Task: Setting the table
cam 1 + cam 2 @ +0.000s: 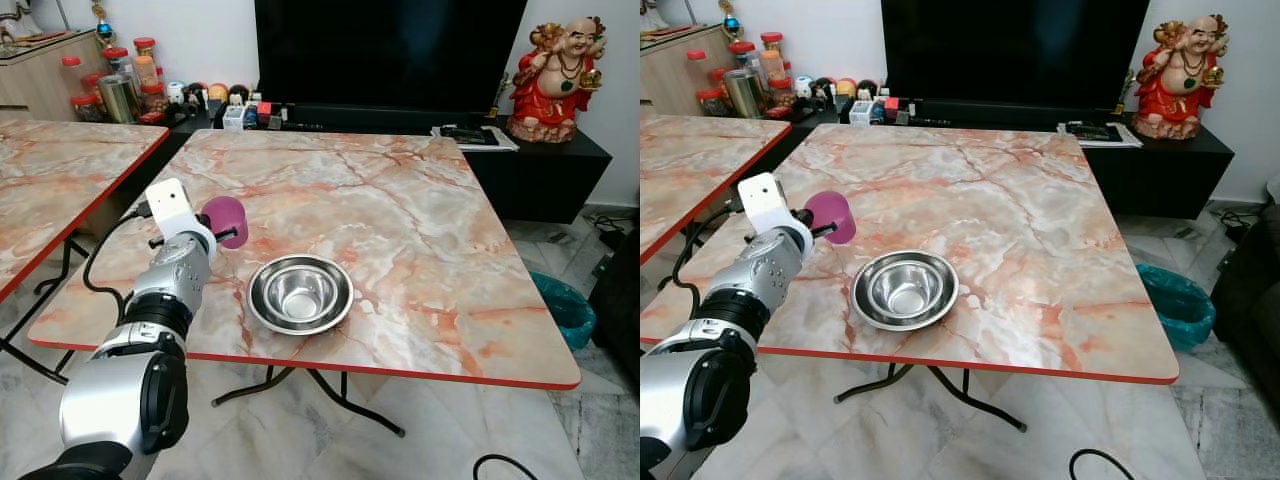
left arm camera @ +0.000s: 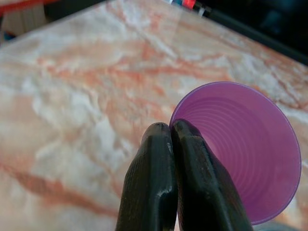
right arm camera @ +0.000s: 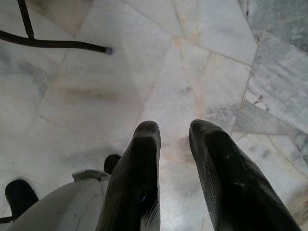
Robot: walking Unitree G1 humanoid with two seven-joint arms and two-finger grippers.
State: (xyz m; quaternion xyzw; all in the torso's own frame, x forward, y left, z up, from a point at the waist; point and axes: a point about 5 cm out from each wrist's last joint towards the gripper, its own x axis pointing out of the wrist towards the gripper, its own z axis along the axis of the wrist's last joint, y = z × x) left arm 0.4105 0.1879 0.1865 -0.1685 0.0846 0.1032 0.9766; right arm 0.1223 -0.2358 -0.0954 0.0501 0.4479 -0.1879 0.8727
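A: What's the left arm (image 1: 150, 330) built like?
B: Silver shells, black bands at the joints, a black cable (image 1: 95, 265) looping alongside, and a white block (image 1: 168, 205) at the wrist
A: And the tools?
B: Left tool (image 2: 171, 139) and right tool (image 3: 175, 139) each have two long, rounded, glossy black fingers (image 3: 139, 178)

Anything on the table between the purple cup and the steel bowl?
Nothing: bare marble tabletop between the purple cup, held by the left gripper, and the steel bowl, as the left eye view shows.

Purple cup (image 1: 226, 220) tipped sideways above the table (image 1: 420, 230), beside steel bowl (image 1: 300, 294).
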